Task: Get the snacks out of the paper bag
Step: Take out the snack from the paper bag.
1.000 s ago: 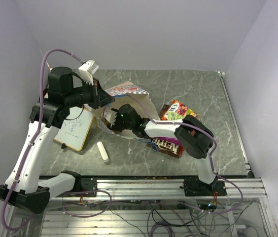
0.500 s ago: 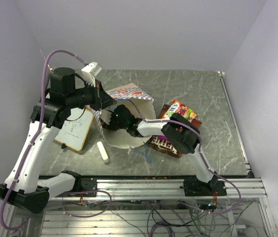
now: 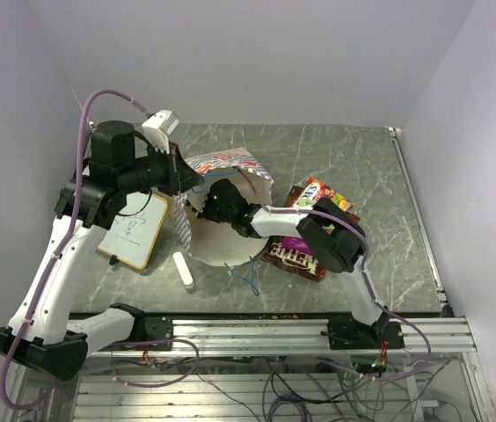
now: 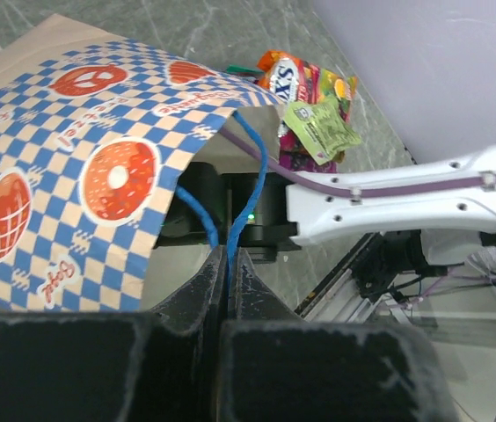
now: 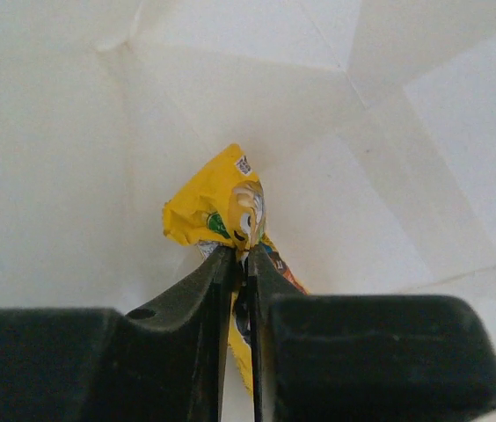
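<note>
Bag: paper bag [image 3: 223, 163] on its side at the centre of the top view, chequered panel uppermost, mouth gaping toward the lower right, closed end toward the upper left.
Left pincer: left gripper [image 4: 228, 257] clamped tight on a blue cord handle [image 4: 250, 167], holding the bag's upper lip off the stone table [image 3: 362, 158].
Right pincer: right gripper [image 5: 241, 257] deep inside the bag, fingers pinched on a yellow packet [image 5: 222, 207].
Packet: long axis runs up and down the right wrist view, crumpled end pointing to the top of the frame, lower end hidden behind the fingers; cream bag walls all round.
Already out: bright fruit-sweet packet [image 3: 318, 195] and brown chocolate bag [image 3: 294, 255] lying right of the bag, just beside the right arm.
Bystanders: whiteboard [image 3: 134, 230] and white cylinder [image 3: 184, 271], left and lower left of the bag.
Change: a second ago the mouth was narrower; now it stands wider, and the right arm's elbow has shifted left toward the bag.
</note>
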Robot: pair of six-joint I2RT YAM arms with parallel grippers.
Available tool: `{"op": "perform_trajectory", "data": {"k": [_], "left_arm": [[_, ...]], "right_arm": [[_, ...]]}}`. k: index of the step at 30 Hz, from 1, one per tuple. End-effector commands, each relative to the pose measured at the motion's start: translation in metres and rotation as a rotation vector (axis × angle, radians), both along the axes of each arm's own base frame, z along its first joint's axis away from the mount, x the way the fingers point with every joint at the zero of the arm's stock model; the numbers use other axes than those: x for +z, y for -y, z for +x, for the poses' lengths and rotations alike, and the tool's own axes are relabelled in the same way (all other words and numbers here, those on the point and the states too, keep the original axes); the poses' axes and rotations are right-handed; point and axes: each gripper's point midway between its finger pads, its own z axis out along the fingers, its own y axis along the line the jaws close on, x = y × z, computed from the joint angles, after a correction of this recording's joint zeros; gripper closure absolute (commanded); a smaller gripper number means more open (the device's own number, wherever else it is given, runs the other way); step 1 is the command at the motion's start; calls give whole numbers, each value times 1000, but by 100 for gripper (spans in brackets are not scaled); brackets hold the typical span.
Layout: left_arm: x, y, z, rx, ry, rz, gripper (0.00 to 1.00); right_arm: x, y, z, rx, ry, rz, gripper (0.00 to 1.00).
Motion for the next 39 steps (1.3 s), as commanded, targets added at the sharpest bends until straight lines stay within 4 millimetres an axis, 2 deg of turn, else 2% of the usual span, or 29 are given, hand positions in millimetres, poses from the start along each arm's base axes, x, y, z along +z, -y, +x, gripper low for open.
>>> {"op": "perform_trajectory", "data": {"k": [1,5,9,18,23,25,29,34,37,39], "left_arm": [[11,-5,12,83,28,-11,93],[20,-5,22,122,38,-30,93],[27,-6,29,159,43,-58,93],[46,4,38,187,15,-184,93],[74,8,37,174,45,-243,93],[86,9,37,172,61,-257,93],[100,5,37,197,76,-262,93],[100,7,45,206,42,-252,93],[108,5,53,234,48,-236,93],[106,1,63,271,42,-212,93]], "right_arm": [[39,13,-10,-37,-25,36,89],[54,26,-33,-37,-60,60,94],[56,40,-50,-54,-98,79,100],[73,62,-85,-48,-170,100,100],[60,69,-108,0,-270,40,100],[63,67,-111,13,-296,39,100],[79,66,-113,3,-304,79,100],[104,54,-129,86,-321,103,100],[136,40,-134,128,-284,148,100],[165,33,-136,150,-253,198,100]]}}
